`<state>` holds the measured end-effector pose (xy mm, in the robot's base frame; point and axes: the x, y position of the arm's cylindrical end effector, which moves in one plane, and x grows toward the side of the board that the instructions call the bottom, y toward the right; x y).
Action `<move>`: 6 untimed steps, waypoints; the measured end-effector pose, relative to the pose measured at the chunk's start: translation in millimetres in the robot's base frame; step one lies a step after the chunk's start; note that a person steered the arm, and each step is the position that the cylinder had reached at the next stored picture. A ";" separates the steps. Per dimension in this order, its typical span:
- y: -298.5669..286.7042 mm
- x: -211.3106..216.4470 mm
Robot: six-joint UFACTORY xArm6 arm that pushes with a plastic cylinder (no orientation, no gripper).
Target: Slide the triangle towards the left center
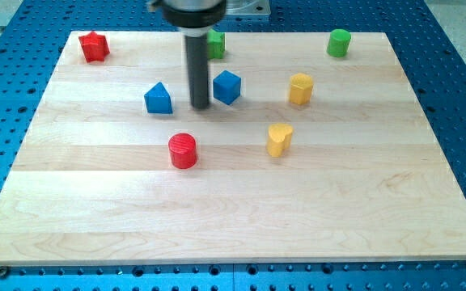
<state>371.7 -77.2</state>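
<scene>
Looking at the one camera view, my tip [200,107] stands on the wooden bench [233,218] between two blue blocks. The blue triangle block [158,99] sits just to the view's left of my tip, with a small gap, so they do not touch. The blue cube-like block [226,86] is just beside my tip on the view's right. I have no hand, only this dark rod, so nothing is held or squeezed. I think my tip is on that side because a push from there sends the triangle toward the view's left.

A red round block [183,150] sits below the triangle, near it but not in its way. A red star block [94,46] is far up in the top left corner. Two yellow blocks [300,88] [279,139] and a green round block [339,42] stay well apart on the view's right. Another green block [216,44] hides partly behind the rod.

Between the triangle and the left edge the wood is bare, so there is open room to slide. I judge I should stop before that edge.
</scene>
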 end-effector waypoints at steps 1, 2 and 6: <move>-58.4 0.0; -81.3 3.4; 8.0 -6.1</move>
